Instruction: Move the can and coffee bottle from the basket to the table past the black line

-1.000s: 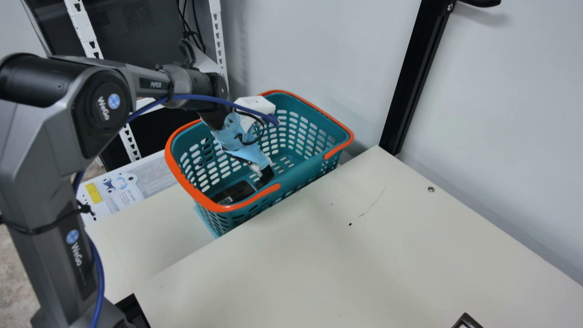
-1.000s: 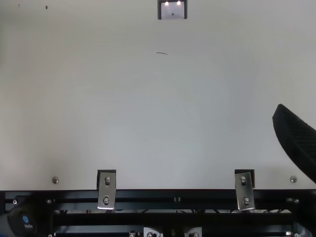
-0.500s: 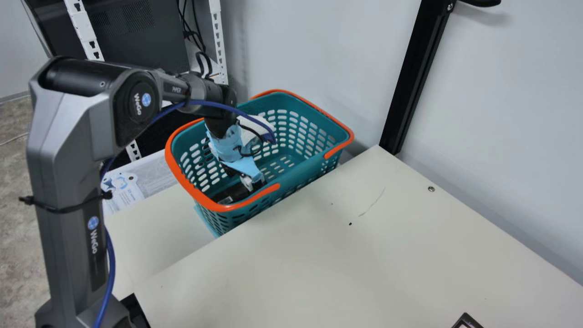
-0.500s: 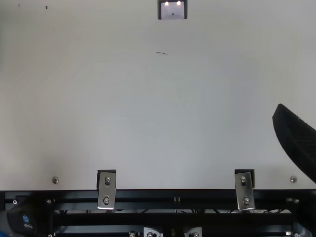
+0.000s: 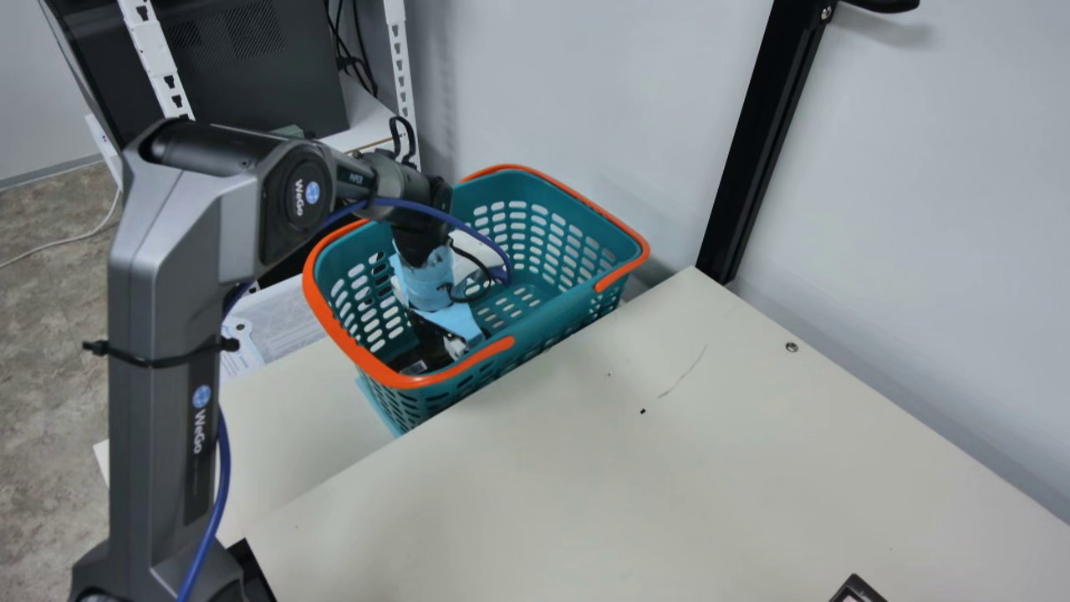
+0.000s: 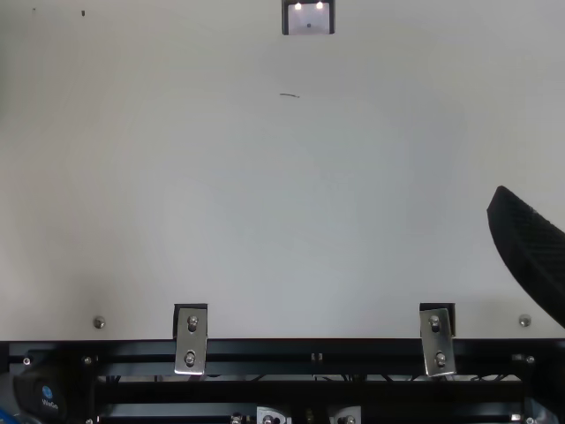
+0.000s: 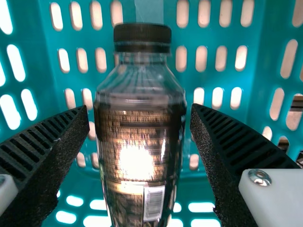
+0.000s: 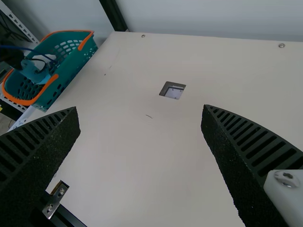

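My left gripper (image 5: 456, 324) is lowered into the teal basket (image 5: 543, 313), its fingertips hidden there by the basket wall and its own body. Beside it the dark coffee bottle (image 5: 411, 361) lies partly covered. In the left wrist view the open fingers of my left gripper (image 7: 139, 111) stand on either side of the coffee bottle (image 7: 137, 137), with a narrow gap at each side. One finger of my right gripper (image 6: 531, 252) reaches in at the top view's right edge. My right gripper (image 8: 141, 111) is open with nothing between its fingers.
The cream table (image 5: 602, 485) adjoins the basket and bears a thin dark line (image 6: 290, 94). Farther along is a square cutout (image 8: 172, 90). A black post (image 5: 756, 142) rises at the table's far corner, against the wall.
My left arm has swung rightward in the main view, and its gripper has gone deeper into the basket, over the bottle. The right gripper's finger keeps its place in the top view.
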